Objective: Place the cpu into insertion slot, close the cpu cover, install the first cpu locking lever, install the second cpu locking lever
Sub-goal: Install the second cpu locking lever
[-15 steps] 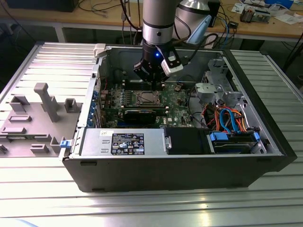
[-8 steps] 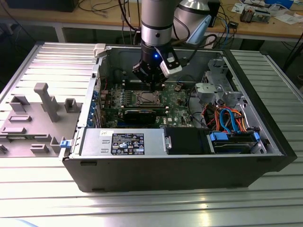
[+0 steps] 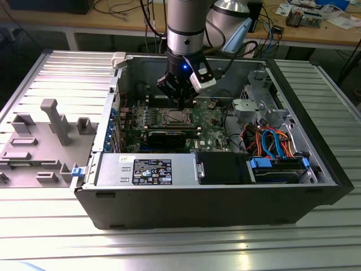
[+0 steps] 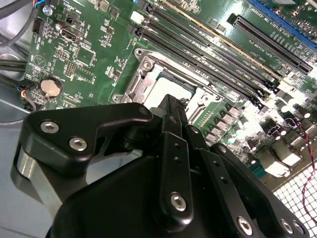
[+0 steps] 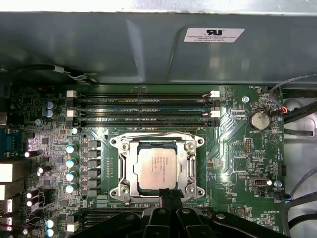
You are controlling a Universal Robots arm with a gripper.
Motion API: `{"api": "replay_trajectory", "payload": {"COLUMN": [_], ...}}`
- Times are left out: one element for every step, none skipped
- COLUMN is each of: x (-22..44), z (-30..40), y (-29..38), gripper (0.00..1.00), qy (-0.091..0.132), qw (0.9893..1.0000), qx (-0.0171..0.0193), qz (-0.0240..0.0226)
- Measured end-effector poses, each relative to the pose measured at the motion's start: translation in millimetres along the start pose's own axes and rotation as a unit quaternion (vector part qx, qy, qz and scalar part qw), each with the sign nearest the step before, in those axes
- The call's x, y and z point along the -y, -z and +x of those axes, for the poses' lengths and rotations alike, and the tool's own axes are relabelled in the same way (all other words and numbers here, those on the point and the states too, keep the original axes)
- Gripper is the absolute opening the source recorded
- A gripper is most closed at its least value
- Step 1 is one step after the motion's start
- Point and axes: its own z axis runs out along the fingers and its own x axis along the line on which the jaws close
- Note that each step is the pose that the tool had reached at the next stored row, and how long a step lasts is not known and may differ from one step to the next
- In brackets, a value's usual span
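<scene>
The cpu lies flat in the insertion slot, silver top up, and hides the pin field. The cpu cover lies down around it, and the chip shows through the cover's window. A thin wire lever runs along the socket side that faces the memory slots. My gripper is shut with nothing in it, its tips at the socket's opposite edge, just off the chip. In the second wrist view the black fingers point at the cpu. In the exterior view the gripper hangs just above the cpu.
The motherboard lies inside an open computer case. Memory slots run beside the socket, a coin battery sits off to one side, and capacitors line the other. A drive cage with cables fills the exterior view's right. A grey fixture stands outside the case.
</scene>
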Motion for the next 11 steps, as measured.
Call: {"api": "replay_trajectory", "payload": {"x": [0.0, 0.0, 0.0, 0.0, 0.0, 0.0, 0.0, 0.2, 0.5, 6.2, 13.7], "z": [0.0, 0.0, 0.0, 0.0, 0.0, 0.0, 0.0, 0.0, 0.0, 0.0, 0.1], "y": [0.0, 0.0, 0.0, -0.1, -0.1, -0.1, -0.1, -0.2, -0.2, -1.0, -1.5], "gripper": [0.11, 0.11, 0.11, 0.11, 0.11, 0.11, 0.11, 0.11, 0.11, 0.11, 0.11], "qy": [0.000, 0.000, 0.000, 0.000, 0.000, 0.000, 0.000, 0.000, 0.000, 0.032, 0.033], "qw": [1.0000, 1.0000, 1.0000, 1.0000, 1.0000, 1.0000, 1.0000, 1.0000, 1.0000, 0.9995, 0.9994], "qx": [0.0000, 0.0000, 0.0000, 0.0000, 0.0000, 0.0000, 0.0000, 0.0001, 0.0001, -0.0057, -0.0079], "qz": [0.0000, 0.0000, 0.0000, -0.0001, 0.0000, 0.0000, 0.0000, -0.0001, -0.0002, 0.0005, 0.0005]}}
